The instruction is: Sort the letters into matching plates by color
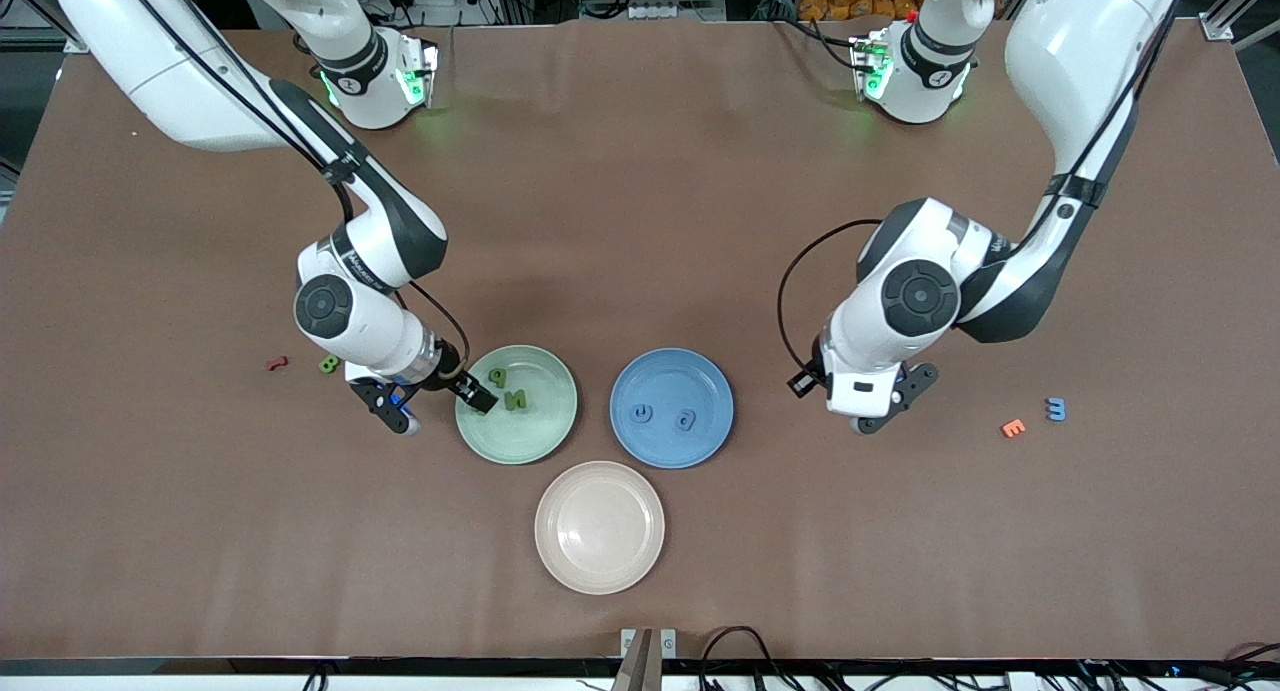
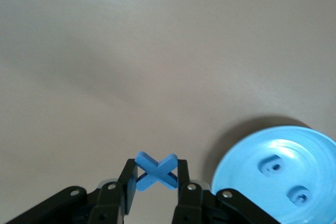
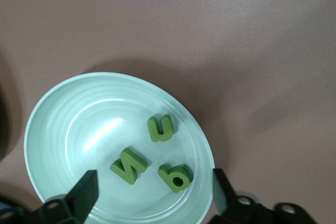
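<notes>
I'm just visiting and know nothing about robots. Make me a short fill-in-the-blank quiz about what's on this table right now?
1. The left end effector grips a small chunky blue letter shaped like an ____.
2. The pale mint green round plate holds ____ green toy letters.
3. The medium blue round plate holds ____ blue letters.
4. The open right end effector is over the ____ plate.

Missing words: X; three; two; green
</notes>
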`<state>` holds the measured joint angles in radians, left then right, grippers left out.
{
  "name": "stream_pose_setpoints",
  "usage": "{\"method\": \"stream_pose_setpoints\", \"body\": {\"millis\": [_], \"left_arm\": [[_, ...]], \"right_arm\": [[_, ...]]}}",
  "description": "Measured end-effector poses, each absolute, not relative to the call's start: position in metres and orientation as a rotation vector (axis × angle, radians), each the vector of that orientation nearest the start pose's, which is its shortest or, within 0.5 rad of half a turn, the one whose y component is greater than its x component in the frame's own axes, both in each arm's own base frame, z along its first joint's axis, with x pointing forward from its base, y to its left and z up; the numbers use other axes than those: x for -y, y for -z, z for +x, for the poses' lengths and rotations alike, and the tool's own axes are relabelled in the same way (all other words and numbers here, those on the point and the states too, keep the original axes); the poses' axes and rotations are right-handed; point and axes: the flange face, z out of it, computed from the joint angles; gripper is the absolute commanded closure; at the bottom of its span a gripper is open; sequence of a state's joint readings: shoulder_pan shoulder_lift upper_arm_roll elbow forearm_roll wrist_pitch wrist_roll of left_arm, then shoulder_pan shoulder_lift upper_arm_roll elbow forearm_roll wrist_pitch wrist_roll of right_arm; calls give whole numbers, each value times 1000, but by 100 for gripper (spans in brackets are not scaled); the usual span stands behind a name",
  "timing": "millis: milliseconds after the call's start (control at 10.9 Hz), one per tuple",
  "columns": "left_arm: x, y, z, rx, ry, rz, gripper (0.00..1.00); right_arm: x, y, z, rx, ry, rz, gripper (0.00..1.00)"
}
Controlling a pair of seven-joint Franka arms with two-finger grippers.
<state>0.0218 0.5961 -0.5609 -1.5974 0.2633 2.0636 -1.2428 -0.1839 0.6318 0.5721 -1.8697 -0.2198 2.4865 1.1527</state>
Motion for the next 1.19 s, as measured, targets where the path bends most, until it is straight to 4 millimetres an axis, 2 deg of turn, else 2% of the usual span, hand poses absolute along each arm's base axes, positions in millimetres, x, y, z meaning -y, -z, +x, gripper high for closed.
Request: {"method": "stream_pose_setpoints", "body": {"millis": [183,367,550,917,1008,1100,1192], "left_arm": [[312,-320,621,1020,-121,-3056,100],[333,-316,620,1029,-100,-3123,100],[353,-315,620,1058,-61,-3207,100],[395,-312,609,1048,-8,-3324,100],[404,-310,604,1031,-10,-3337,23],[415,-308,597,1004,-18,-3346,0],[429,-306,587,960,-22,-3353,0]], "right_arm": [[-222,-230,608,-1010,-78,-2762,0],[-207,-231,614,-1043,-66,-2755,0],[-177,-235,622,-1073,-65,-2784,0],[-120,-252,629,-990,-64,-2911,0],[-106,-253,630,-946,-56,-2942,0],[-92,-251,628,-907,-55,-2971,0],[-77,-246,627,-881,-62,-2994,0]]}}
